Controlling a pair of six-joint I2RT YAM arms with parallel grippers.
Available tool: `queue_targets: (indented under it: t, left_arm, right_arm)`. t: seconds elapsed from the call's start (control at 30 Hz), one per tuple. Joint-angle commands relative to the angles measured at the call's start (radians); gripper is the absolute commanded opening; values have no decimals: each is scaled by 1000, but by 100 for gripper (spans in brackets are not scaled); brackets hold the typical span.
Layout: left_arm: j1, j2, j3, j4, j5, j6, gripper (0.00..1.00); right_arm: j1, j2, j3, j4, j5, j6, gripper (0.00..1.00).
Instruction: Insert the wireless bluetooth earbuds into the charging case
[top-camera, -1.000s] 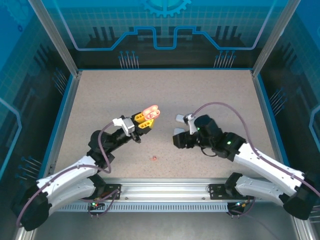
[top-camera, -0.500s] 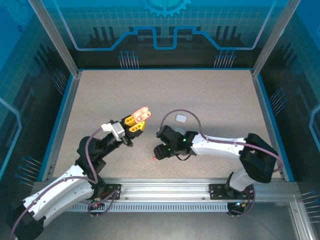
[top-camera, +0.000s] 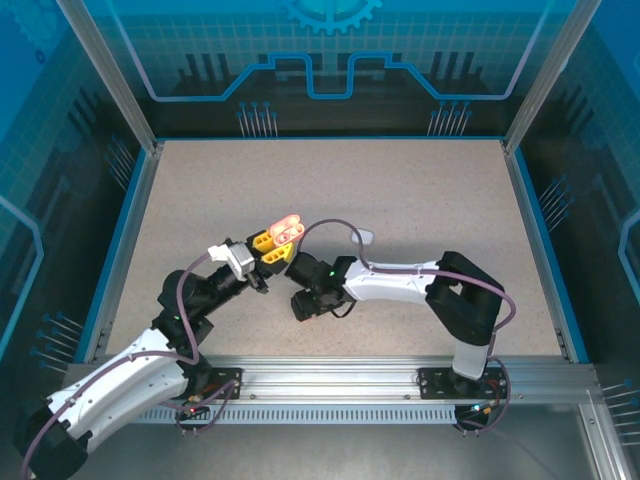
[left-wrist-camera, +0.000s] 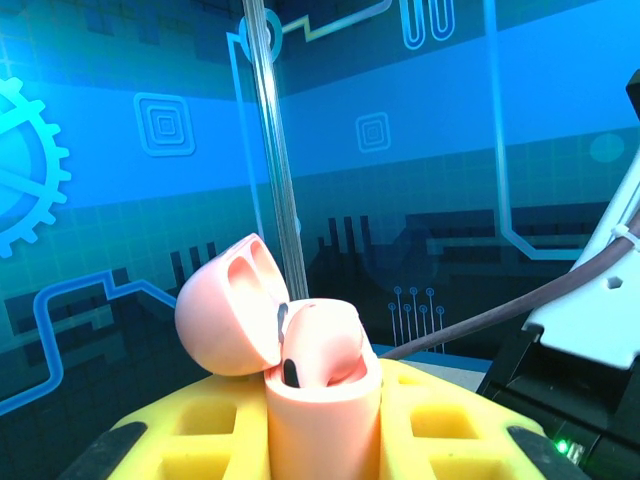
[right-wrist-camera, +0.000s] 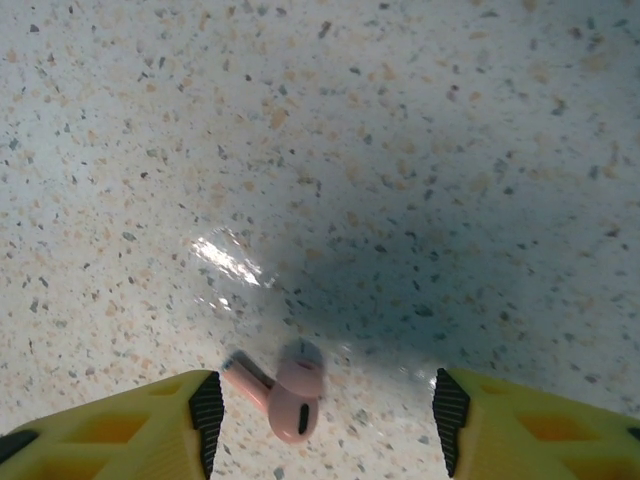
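Pinkish-red stemmed earbud (right-wrist-camera: 285, 395) lay blurred between parted yellow fingers (right-wrist-camera: 130, 412) of the right gripper (right-wrist-camera: 328, 418); left gripper (top-camera: 272, 246) clamped the open pink case (left-wrist-camera: 320, 395), hiding its base.

No legible text, label, brand or number found. Backdrop panels (top-camera: 320, 70) printed with gear emblem (top-camera: 330, 12) and circuit-trace lines (top-camera: 330, 80); no lettering made out on them.
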Motion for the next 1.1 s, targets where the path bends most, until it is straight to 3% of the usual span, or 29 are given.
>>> queue_targets:
  t: [0.0,0.47,1.07]
  left_arm:
    - [-8,-4,3,16,-16,11,0]
    - [-8,-4,8,14,-16,10,0]
    - [-8,15,10,21,-17,7,0]
  right_arm:
    - [23,53,66,-73,36,-12,61]
    - [41,140,130,-155,44,-49,62]
    - [89,84,55,-219,22,-36,62]
